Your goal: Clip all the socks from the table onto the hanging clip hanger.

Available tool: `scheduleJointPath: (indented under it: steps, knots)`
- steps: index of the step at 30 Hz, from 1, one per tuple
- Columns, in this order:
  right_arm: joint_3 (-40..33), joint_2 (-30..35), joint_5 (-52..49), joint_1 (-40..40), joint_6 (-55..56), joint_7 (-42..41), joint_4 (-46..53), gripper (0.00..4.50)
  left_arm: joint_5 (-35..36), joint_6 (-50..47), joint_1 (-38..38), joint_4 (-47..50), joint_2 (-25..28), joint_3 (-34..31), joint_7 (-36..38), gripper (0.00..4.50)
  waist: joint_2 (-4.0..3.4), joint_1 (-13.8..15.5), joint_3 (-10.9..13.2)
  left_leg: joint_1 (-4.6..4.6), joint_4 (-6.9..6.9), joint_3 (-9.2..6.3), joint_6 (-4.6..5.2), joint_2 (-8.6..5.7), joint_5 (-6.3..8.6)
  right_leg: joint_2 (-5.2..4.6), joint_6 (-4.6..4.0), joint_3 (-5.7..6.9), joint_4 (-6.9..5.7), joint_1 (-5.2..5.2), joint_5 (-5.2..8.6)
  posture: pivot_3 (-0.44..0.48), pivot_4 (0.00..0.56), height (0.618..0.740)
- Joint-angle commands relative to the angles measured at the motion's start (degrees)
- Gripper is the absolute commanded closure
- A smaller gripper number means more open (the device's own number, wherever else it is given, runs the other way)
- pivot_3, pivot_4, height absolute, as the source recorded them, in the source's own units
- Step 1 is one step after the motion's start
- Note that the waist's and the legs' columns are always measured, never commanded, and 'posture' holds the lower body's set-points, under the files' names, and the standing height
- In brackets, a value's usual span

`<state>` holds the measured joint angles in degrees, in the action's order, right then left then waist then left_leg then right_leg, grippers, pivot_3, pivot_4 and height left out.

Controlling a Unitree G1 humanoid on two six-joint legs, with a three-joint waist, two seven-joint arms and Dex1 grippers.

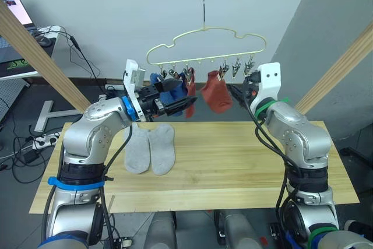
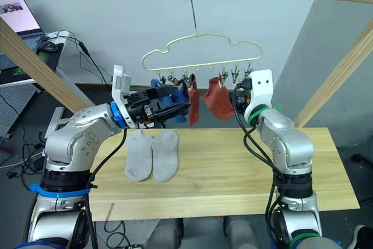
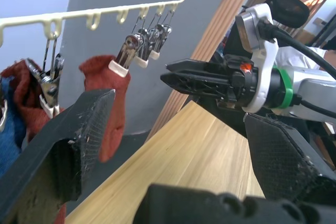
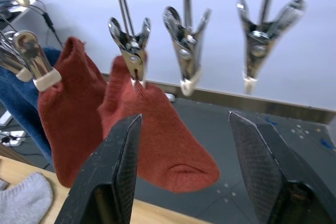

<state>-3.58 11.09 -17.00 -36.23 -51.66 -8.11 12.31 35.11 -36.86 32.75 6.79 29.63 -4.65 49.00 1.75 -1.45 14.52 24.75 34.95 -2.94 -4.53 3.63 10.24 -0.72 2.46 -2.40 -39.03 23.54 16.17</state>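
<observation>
Upper centre, your clip hanger (image 1: 205, 48) carries rust and blue socks (image 1: 217, 95); both grippers (image 4: 184, 171) gape empty. Two grey socks (image 1: 150, 148) lie centre-left — table (image 1: 233, 167) otherwise open.

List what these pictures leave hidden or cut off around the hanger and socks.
- Blue socks: in the eye views the left claw covers them, so their clips and number stay unclear.
- Second red sock: seen edge-on beside the other red sock, its shape is unreadable in the eye views.
- Hanger: the left wrist view cuts off its hook.
- Right claw: open below free clips.
</observation>
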Motion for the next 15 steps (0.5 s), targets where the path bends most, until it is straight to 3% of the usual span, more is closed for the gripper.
scheduleJointPath:
  steps: [1, 8, 11, 15]
  knots:
    - [0.01, 0.56, 0.29, -2.07, 3.04, -1.43, -1.62, 1.78, 0.73, 0.22, -0.59, 3.31, 0.86, -1.42, -0.76, 0.0, 0.0, 0.09, 0.0, 0.0, 0.0, 0.0, 0.0, 0.0, 0.0, 0.0, 0.0, 0.0, 0.0, 0.0, 0.0, 0.122, 0.234, 0.74]
    - [0.55, 1.2, 1.68, -5.78, 6.88, -2.79, -8.41, 1.78, 0.88, 0.11, -2.03, 4.38, 1.41, -1.82, -1.66, 0.0, -0.02, 0.48, 0.01, 0.0, -0.01, -0.01, 0.0, 0.0, 0.0, 0.0, 0.0, 0.01, 0.0, 0.01, 0.0, 0.136, 0.236, 0.74]
    - [0.75, 1.56, 2.4, -7.23, 8.17, -3.12, -11.04, 2.36, 0.88, 0.16, -2.13, 4.34, 1.44, -1.81, -1.95, 0.0, -0.02, 0.78, 0.02, 0.0, -0.01, -0.01, 0.0, 0.0, 0.0, 0.0, 0.0, 0.01, 0.0, 0.01, 0.0, 0.14, 0.236, 0.74]
    - [0.82, 1.6, 2.89, -8.6, 9.09, -3.55, -13.07, 2.36, 1.01, 0.24, -2.29, 4.34, 1.61, -1.83, -2.21, 0.0, -0.02, 1.28, 0.02, 0.0, -0.05, -0.01, 0.0, 0.01, 0.0, 0.0, 0.0, 0.02, 0.01, 0.02, 0.0, 0.139, 0.236, 0.74]
